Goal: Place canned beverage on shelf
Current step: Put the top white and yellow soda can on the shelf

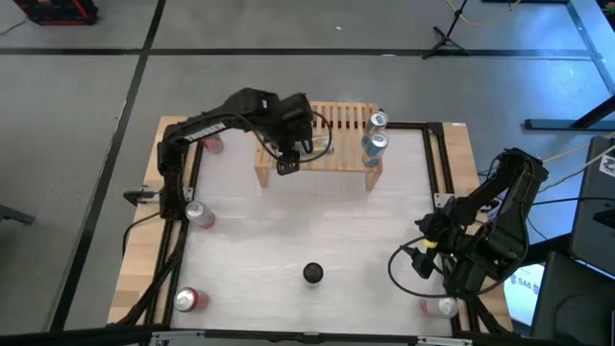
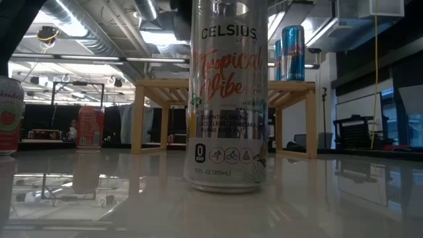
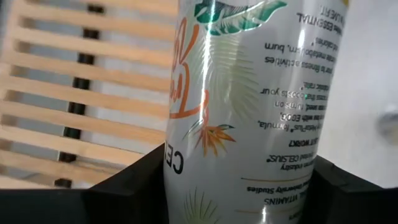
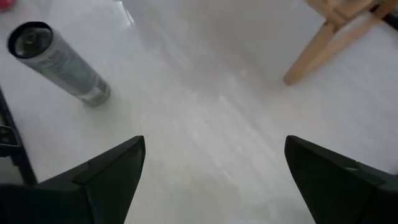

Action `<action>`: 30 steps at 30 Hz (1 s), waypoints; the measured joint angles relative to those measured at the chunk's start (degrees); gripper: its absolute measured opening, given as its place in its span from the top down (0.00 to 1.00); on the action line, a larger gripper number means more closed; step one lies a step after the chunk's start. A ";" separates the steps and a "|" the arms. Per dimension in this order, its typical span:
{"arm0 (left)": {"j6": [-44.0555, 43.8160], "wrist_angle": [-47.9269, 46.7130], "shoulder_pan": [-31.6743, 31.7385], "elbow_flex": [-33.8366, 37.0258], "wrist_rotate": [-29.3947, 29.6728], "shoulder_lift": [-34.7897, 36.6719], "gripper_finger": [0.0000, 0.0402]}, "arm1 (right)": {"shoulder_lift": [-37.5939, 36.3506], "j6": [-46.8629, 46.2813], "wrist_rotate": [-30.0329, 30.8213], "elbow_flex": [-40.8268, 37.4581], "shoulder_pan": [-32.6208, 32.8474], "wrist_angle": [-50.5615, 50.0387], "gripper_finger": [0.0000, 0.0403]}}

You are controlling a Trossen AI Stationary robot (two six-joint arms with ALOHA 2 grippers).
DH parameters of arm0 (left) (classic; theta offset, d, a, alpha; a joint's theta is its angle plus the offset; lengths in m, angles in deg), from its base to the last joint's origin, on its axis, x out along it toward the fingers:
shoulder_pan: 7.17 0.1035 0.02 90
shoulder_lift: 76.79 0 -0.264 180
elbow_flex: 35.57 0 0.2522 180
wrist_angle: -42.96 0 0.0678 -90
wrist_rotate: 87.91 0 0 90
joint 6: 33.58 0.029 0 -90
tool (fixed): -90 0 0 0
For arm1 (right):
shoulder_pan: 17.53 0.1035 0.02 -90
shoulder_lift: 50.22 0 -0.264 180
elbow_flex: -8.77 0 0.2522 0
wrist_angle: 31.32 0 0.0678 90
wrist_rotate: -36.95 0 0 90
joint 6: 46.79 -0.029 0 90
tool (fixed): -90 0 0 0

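Note:
My left gripper (image 1: 291, 154) is over the light-wood shelf (image 1: 332, 154) at the table's far side, shut on a silver Celsius can (image 3: 249, 93). The arm hides part of that can in the high view. The shelf's slats (image 3: 74, 93) show beside the can. Two blue cans (image 1: 374, 133) stand on the shelf's right end and also show in the low view (image 2: 291, 53). A second silver Celsius can (image 1: 312, 274) stands upright on the table's near middle, close to the low camera (image 2: 228, 99). My right gripper (image 1: 415, 259) is open and empty above the table's right side. My left gripper pinches the can's side wall near its lettered top end (image 3: 186, 162) between its two fingers (image 3: 124, 193), one on each side. The fingers come from above, pointing down. The can lies sideways, sticking out to the right of them in the high view. Its far end is out of the left wrist frame, so I cannot tell whether it rests on anything.
Red cans lie or stand along the table's left side (image 1: 199, 213) (image 1: 187, 300) and behind the left arm (image 1: 211, 144). Another can (image 1: 442, 308) is at the near right corner. The shelf's left and middle slats (image 1: 341, 120) are bare. A shelf leg (image 4: 317, 43) shows ahead of my right gripper.

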 joint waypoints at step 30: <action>-12.15 12.76 -23.09 3.51 -19.92 2.82 0.42 | 1.83 58.61 12.39 5.53 -14.49 51.92 0.07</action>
